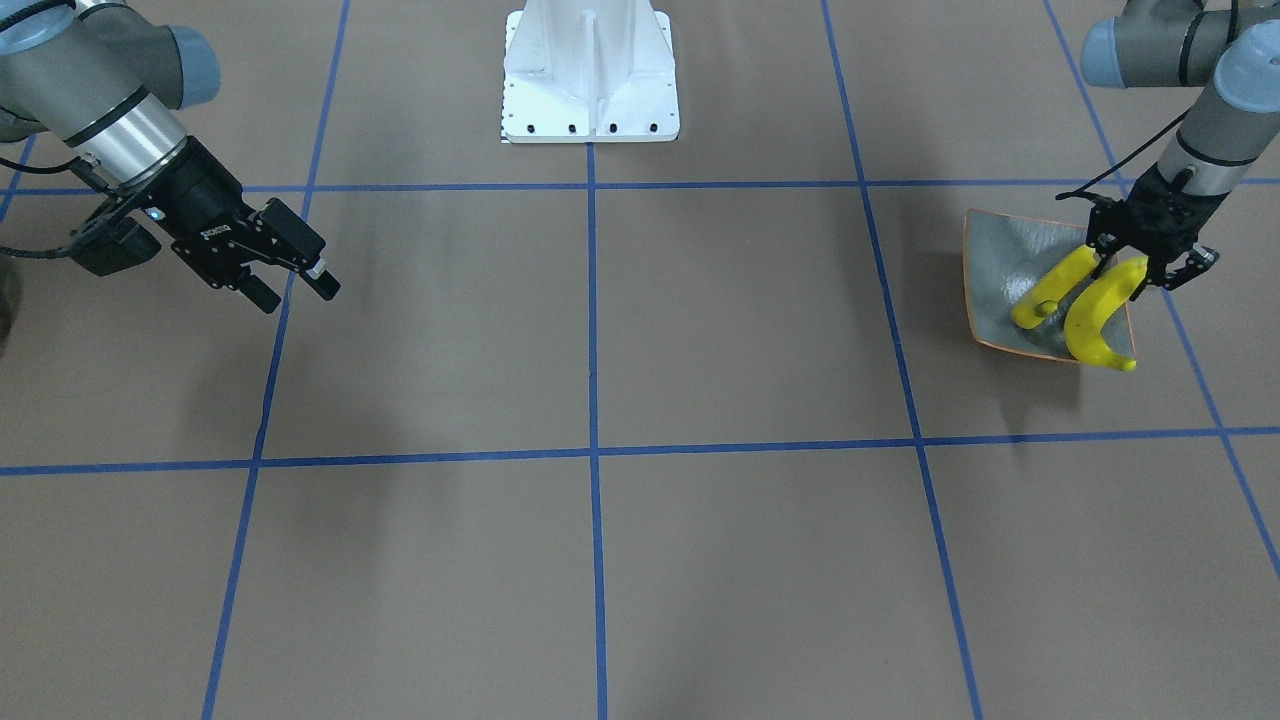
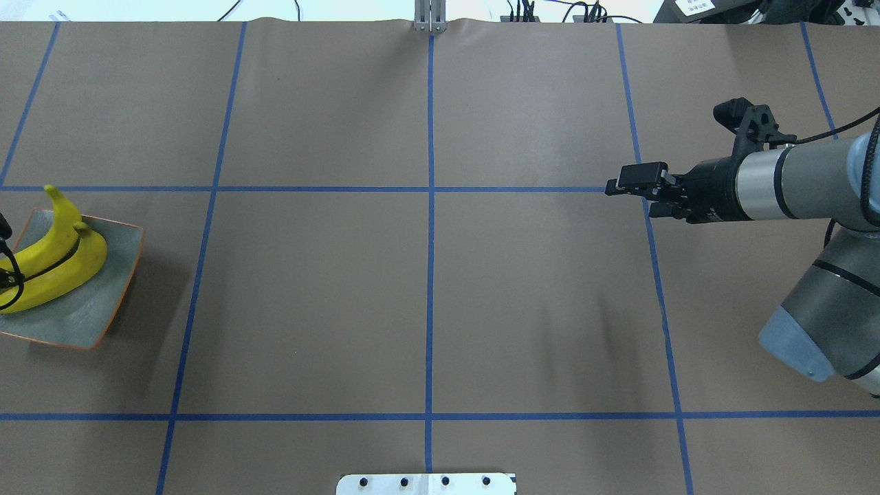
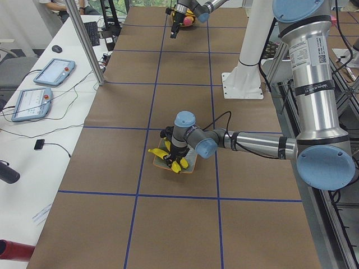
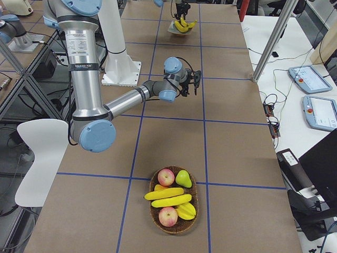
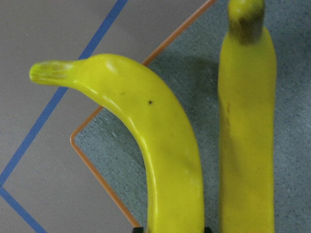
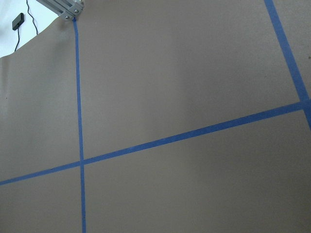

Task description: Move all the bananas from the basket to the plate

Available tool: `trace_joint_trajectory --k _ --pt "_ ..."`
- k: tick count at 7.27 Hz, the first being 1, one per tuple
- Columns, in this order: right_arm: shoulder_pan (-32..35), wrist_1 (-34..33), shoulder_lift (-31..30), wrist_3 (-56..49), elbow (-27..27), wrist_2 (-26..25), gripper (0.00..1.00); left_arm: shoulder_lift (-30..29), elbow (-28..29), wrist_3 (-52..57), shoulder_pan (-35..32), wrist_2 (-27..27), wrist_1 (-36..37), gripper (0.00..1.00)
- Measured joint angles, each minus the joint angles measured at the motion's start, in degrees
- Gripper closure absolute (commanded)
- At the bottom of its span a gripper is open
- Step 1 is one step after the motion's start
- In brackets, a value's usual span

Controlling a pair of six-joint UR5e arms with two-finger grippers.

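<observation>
The curved banana [image 5: 160, 145] fills the left wrist view, its greenish tip poking out past the plate [image 5: 112, 141] rim, and the straight banana [image 5: 248, 136] lies alongside it on the glaze. The left claw [image 1: 1138, 272] is opening around the curved banana's other end, with a black fingertip on each side (only their edges show at the bottom of the wrist view). The plate holds just these two and sits on the table [image 1: 700, 350] near the end on the robot's left. The right claw [image 1: 300, 297] hangs above the table well away, fingers apart, holding nothing. At the table's end on the robot's right, the basket [image 4: 174, 230] holds two bananas [image 4: 164, 194] side by side, with two red apples [image 4: 166, 176], a green pear [image 4: 182, 178] and another yellow fruit (I cannot tell which kind).
</observation>
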Motion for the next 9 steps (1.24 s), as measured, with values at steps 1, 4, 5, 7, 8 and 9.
trace_joint_trajectory --k 1,4,5,7,8,9 --pt "0.0 0.1 -0.1 0.0 0.0 0.0 0.0 -0.1 0.0 0.0 0.0 0.0 0.0 0.04" --pt "0.2 0.3 -0.8 0.0 0.1 0.0 0.0 -0.8 -0.8 -0.5 0.0 -1.4 0.0 0.04" --pt "0.5 0.3 -1.2 -0.1 0.1 0.0 0.0 -1.4 -1.2 -0.7 -0.1 -3.4 0.4 0.02" --pt "2.4 0.2 -2.4 -0.8 0.0 0.9 0.0 -4.0 -2.7 -4.9 -0.5 -8.5 2.6 0.01" --pt "4.5 0.0 -3.8 -3.2 -0.1 2.2 0.0 -5.6 -3.2 -11.5 -0.5 -11.7 3.2 0.01" --pt "7.8 -0.4 -6.0 -8.7 -0.6 4.4 0.0 -7.1 -3.6 -19.9 -0.5 -14.9 3.4 0.01"
